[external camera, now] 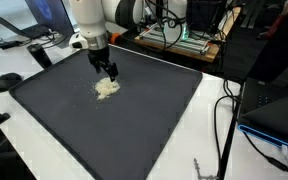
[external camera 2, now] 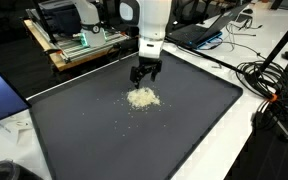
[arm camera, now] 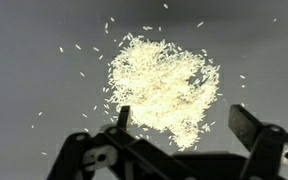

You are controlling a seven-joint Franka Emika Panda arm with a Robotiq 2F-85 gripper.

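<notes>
Gripper [arm camera: 181, 118], jaws spread wide, hovers just above the rice pile [arm camera: 159, 80] on the table [arm camera: 24, 40]; reaching it likely calls for straight descent.

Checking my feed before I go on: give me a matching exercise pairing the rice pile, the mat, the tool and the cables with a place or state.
1 rice pile
2 mat
3 tool
4 cables

A open, over the pile
B white, heaped mid-mat
C dark grey, lying flat
D lying beside the mat

Pairs: 1-B, 2-C, 3-A, 4-D
</notes>
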